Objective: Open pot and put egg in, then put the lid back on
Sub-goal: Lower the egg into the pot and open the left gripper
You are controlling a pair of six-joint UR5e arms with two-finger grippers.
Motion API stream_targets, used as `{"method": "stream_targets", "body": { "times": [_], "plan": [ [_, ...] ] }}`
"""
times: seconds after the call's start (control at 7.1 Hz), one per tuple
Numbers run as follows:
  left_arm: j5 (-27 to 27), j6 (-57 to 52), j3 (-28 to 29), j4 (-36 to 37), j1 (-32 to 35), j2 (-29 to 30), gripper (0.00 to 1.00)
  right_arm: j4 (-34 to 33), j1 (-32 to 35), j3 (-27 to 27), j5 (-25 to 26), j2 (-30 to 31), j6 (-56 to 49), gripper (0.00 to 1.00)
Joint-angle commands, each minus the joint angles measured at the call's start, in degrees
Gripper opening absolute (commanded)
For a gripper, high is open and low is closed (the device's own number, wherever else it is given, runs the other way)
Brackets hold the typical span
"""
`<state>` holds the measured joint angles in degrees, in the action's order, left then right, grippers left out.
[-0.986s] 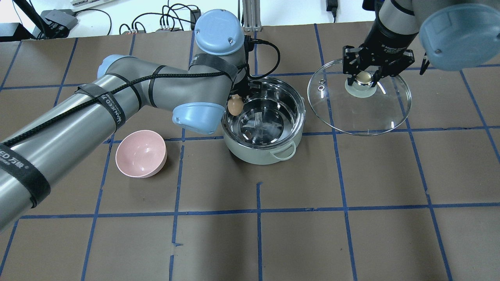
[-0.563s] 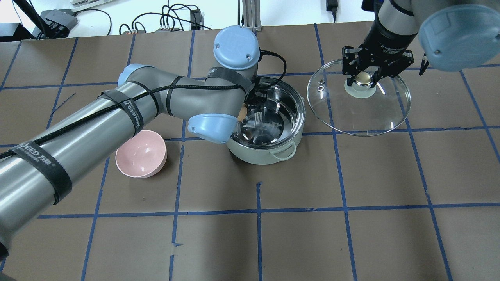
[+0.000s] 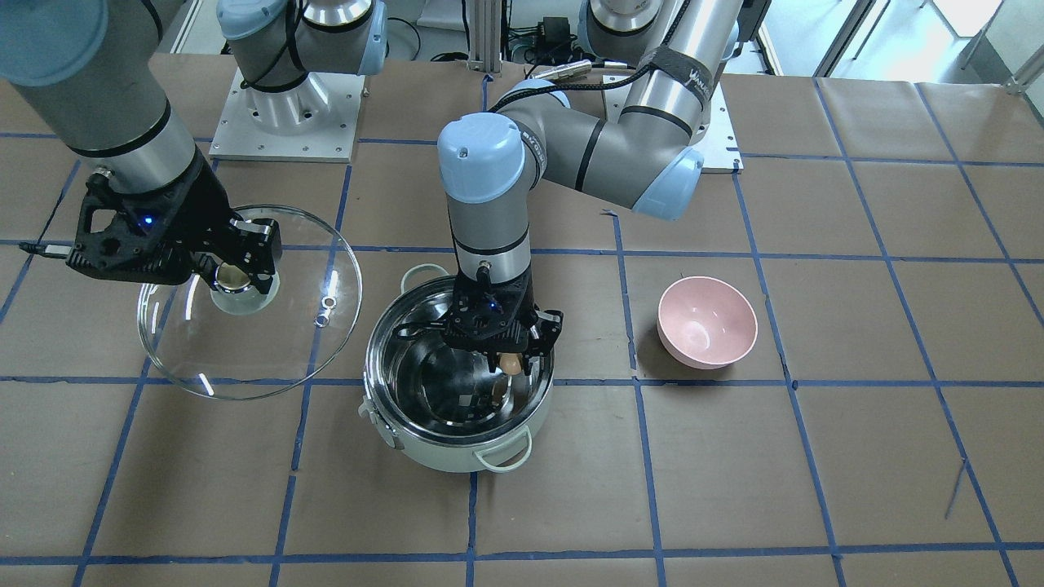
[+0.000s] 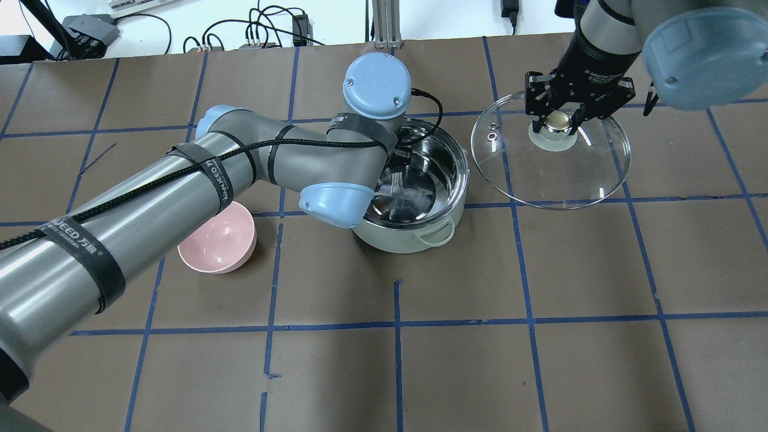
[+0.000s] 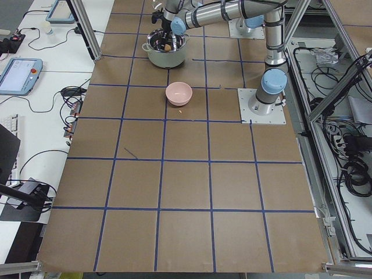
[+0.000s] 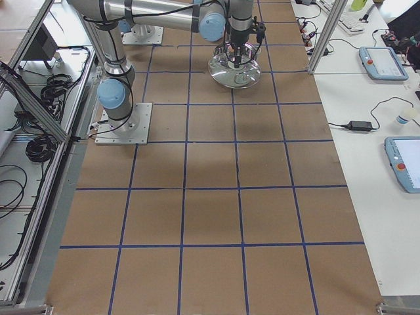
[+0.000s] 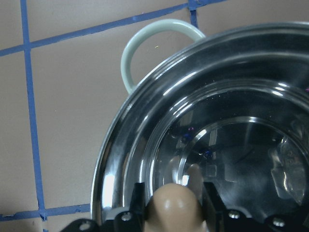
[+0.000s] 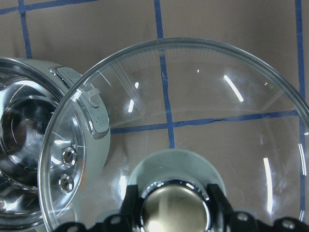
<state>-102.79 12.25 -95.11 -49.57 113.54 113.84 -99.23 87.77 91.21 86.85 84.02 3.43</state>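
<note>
Pot [image 5: 165,58] at far table end, left arm [image 5: 200,14] reaching over it; pink bowl [image 5: 178,101] nearer, apart.

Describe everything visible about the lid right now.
The lid is a large round dome of clear glass with a metal rim, a small metal-ringed vent near the edge, and a pale green knob topped in beige-gold. The right gripper is clamped on the knob and holds the lid roughly level beside the open pot, apparently clear of the table.
</note>
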Motion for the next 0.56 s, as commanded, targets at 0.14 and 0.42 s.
{"method": "stream_targets", "body": {
  "times": [0.14,0.42],
  "plan": [
    [0.22,-3.35,1.59,0.0,-2.16,-2.29,0.92,0.0,0.03,0.02,-0.01,0.0,0.0,0.18],
    [11.22,-6.89,1.86,-7.75,-12.24,-10.78,1.0,0.09,0.03,0.02,-0.02,0.0,0.09,0.18]
  ]
}}
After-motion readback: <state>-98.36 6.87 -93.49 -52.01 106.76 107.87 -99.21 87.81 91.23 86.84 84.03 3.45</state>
